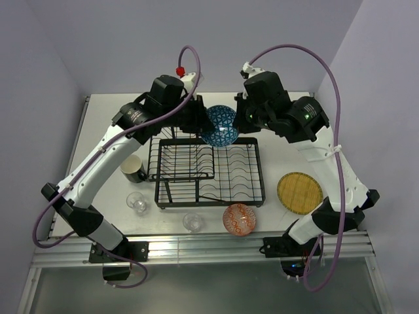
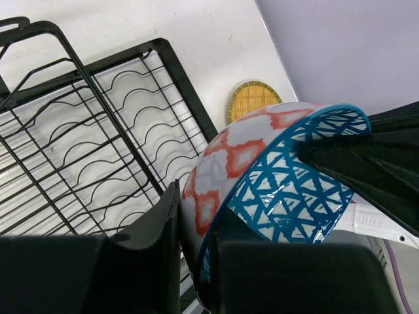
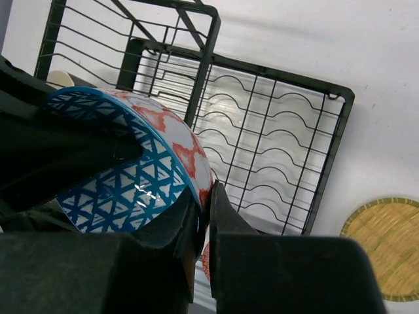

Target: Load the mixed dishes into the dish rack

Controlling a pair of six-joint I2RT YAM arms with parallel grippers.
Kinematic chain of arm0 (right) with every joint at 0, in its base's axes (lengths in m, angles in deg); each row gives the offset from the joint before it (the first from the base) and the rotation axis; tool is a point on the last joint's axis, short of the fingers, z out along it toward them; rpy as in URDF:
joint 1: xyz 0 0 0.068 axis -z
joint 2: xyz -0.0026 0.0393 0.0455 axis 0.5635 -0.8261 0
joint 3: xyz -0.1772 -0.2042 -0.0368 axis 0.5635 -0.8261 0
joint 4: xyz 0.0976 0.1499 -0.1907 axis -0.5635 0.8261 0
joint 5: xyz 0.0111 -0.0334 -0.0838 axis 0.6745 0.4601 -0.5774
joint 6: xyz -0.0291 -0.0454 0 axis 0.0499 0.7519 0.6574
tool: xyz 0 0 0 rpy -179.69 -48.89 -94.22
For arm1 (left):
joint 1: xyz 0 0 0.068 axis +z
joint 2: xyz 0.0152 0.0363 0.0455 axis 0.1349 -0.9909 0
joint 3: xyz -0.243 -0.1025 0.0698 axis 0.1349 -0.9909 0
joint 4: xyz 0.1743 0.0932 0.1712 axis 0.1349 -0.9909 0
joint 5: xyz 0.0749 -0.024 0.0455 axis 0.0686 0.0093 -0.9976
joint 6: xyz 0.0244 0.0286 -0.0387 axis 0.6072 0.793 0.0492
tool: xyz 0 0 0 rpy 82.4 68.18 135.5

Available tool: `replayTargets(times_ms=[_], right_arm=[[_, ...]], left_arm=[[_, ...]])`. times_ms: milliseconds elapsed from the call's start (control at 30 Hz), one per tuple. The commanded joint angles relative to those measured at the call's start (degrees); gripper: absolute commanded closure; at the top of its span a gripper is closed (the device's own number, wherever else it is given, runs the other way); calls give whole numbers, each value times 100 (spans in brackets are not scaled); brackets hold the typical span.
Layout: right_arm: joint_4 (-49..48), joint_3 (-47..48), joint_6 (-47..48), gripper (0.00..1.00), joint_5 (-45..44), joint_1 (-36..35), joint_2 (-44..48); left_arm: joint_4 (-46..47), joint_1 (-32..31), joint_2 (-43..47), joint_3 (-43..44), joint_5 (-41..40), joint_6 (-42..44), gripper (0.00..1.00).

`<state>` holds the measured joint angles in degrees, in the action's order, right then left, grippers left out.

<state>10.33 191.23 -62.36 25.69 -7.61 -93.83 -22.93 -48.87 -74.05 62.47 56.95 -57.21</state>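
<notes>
The small blue patterned bowl point(image 1: 219, 125), blue triangles inside and red diamonds outside, hangs tilted over the far edge of the black wire dish rack point(image 1: 209, 171). My left gripper point(image 1: 200, 123) is shut on its left rim point(image 2: 288, 190). My right gripper point(image 1: 241, 121) is shut on its right rim point(image 3: 131, 183). The orange-red bowl point(image 1: 239, 218), the yellow plate point(image 1: 300, 192), the black mug point(image 1: 133, 169) and two clear glass cups point(image 1: 137, 201) point(image 1: 194, 222) stand on the table around the rack.
The rack point(image 2: 98, 144) point(image 3: 262, 150) holds no dishes; its raised section is on the left. The yellow plate shows in both wrist views point(image 2: 252, 98) point(image 3: 386, 248). The white table point(image 1: 284, 218) ends at a wall behind and a metal rail in front.
</notes>
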Motion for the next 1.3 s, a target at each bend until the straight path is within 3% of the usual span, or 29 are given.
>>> replayTargets(times_ms=[0,100,133,267,467,567,633,667,700,833,1000,1100,1267], right_arm=[[-137,172,-11,91,558,-63,215],[144,435,-107,76,681,-63,75],[232,462,-203,62,690,-63,31],[338,489,-423,46,699,-72,57],[523,419,-1012,39,672,-63,223],[374,383,-1635,29,707,-28,382],[-28,401,-2230,18,969,77,522],[-213,331,-2435,3,997,104,592],[-407,261,-2645,0,989,148,758],[-2162,-625,-4139,0,1295,446,1330],[-4255,-2427,-5835,1,1595,508,2051],[-5056,-2947,-7099,9,1447,508,2157],[-5988,-3772,-8385,22,868,386,2341]], left_arm=[[224,87,78,326,-279,-10,100],[557,87,333,-25,-359,25,100],[749,87,395,-182,-403,104,100],[1163,87,711,-456,-657,385,100],[2093,87,1281,-1027,-1186,1044,100],[2622,52,1633,-1457,-1763,1501,100],[3123,26,1731,-1712,-1845,1956,100],[3298,-1,1784,-1783,-1914,2133,100],[3648,-18,1810,-1914,-1915,2518,100],[4468,-168,1846,-2161,-2152,3206,100],[5171,-238,1775,-2389,-2257,4022,100],[5830,-300,1810,-2688,-2363,4348,100],[6471,-475,1626,-2777,-2661,4788,100]])
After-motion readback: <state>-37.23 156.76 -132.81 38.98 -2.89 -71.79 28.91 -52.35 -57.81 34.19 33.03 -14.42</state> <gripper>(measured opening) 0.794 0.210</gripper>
